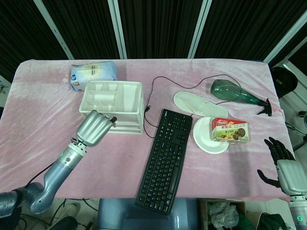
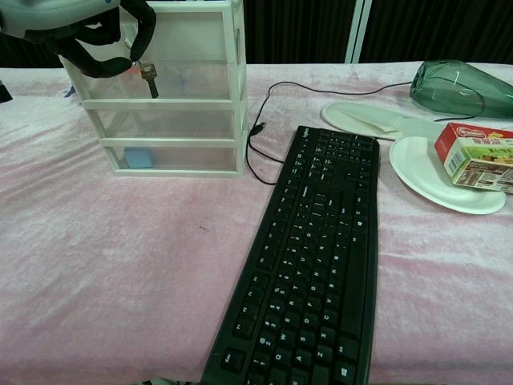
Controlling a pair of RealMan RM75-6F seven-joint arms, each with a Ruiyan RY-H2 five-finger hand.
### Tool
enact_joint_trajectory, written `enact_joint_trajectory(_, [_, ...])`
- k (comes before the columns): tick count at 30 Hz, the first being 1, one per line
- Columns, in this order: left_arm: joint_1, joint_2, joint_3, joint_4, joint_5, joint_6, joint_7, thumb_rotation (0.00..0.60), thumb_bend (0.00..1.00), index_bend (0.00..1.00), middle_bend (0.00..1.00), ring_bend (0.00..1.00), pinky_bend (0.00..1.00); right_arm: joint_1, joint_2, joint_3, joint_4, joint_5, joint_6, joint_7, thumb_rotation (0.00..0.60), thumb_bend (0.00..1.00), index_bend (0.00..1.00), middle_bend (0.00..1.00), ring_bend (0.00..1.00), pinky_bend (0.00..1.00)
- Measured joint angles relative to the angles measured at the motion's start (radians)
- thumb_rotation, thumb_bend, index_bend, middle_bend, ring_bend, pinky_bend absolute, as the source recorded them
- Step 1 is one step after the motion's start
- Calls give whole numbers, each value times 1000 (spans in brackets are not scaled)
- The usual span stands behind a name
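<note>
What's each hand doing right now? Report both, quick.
Left hand: pinching a key in front of the drawer unit.
Right hand: open, fingers spread, holding nothing, off the table's right edge.

Head view looks down from high; chest view sits low, close — both share the keyboard (image 1: 164,159).

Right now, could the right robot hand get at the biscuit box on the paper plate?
Probably yes. The right robot hand is open and holds nothing, and the biscuit box lies on the paper plate on that side of the table, with only bare pink cloth between them.
</note>
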Motion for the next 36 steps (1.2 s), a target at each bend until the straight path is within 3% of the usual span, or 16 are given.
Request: enact_joint_trajectory(36, [1,4,2,8,-16,4,5,600,422,582,1000,1000,1000,-1,0,0,0,-1,3,-4,600,237,0,0,0,144])
